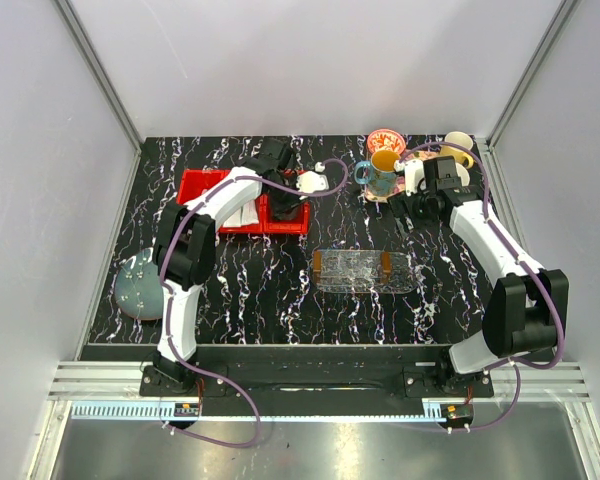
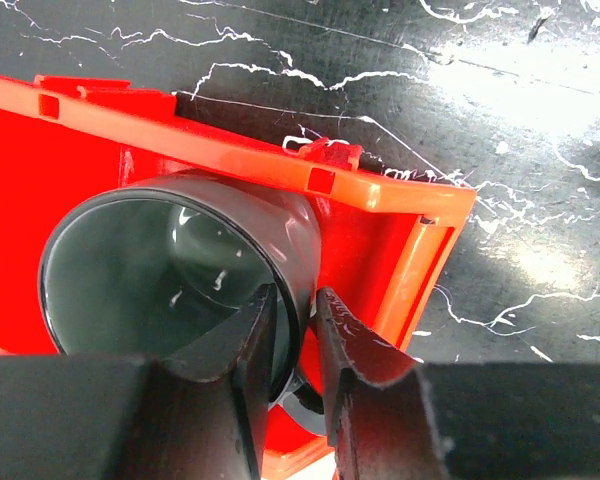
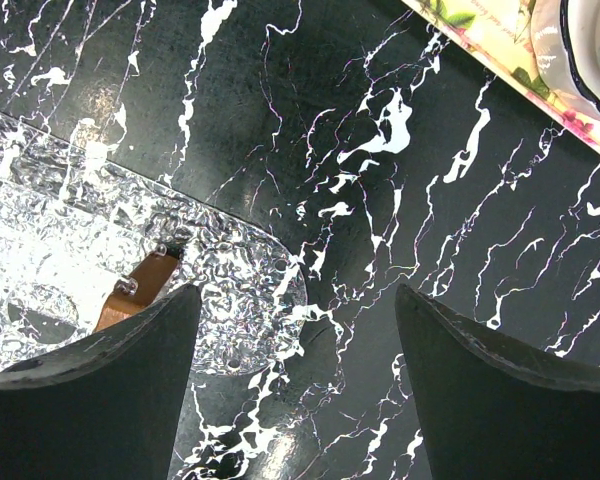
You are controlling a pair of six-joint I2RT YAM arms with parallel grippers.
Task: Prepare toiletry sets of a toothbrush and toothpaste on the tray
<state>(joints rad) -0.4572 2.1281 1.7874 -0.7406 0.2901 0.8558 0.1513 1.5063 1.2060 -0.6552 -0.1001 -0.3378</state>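
Observation:
The clear tray [image 1: 365, 270] with orange-brown ends lies empty at mid-table; its right end also shows in the right wrist view [image 3: 220, 290]. My left gripper [image 1: 285, 205] is over the red bins [image 1: 205, 185], its fingers pinching the wall of a black cup [image 2: 170, 260] that stands in the right bin [image 2: 380, 190]; one finger is inside the rim, one outside [image 2: 295, 300]. White toothpaste-like pieces [image 1: 246, 215] lie in the left bin, partly hidden by the arm. The toothbrush is not in sight. My right gripper [image 1: 400, 215] hangs open and empty [image 3: 295, 300] just beyond the tray's right end.
A floral tray [image 1: 380, 192] with several mugs stands at the back right; its edge shows in the right wrist view [image 3: 500, 70]. A cream mug [image 1: 458, 146] sits at the far right corner. A grey-blue bowl [image 1: 140, 285] lies at the left edge.

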